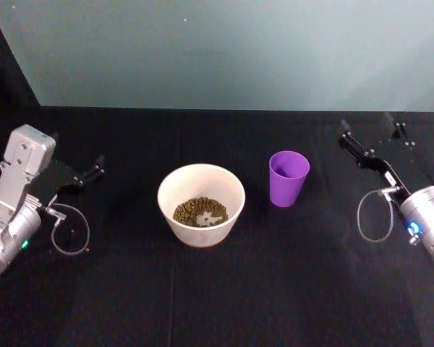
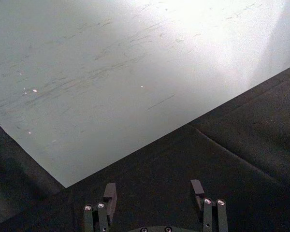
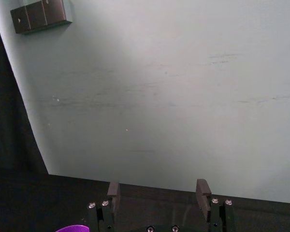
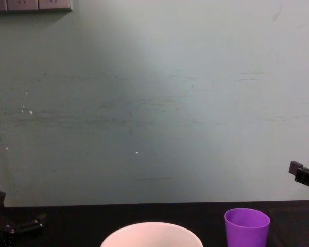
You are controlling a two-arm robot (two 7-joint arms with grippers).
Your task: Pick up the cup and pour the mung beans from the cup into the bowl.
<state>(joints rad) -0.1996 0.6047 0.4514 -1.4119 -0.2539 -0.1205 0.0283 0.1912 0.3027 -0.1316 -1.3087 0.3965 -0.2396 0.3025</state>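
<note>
The purple cup [image 1: 288, 177] stands upright on the black table, just right of the white bowl [image 1: 168, 208]. Mung beans [image 1: 200, 212] lie in the bottom of the bowl; no beans show in the part of the cup's inside that I can see. In the chest view the cup [image 4: 246, 227] and the bowl's rim [image 4: 152, 229] show at the bottom edge. My right gripper [image 1: 371, 137] hangs open to the right of the cup, apart from it; the cup's rim [image 3: 73, 228] peeks in at the edge of the right wrist view. My left gripper [image 1: 78, 173] rests open at the far left.
A pale green wall [image 4: 154, 103] rises behind the table's far edge, with a socket strip [image 4: 31, 5] high up on the left. Black cloth [image 1: 217, 289] covers the table in front of the bowl and cup.
</note>
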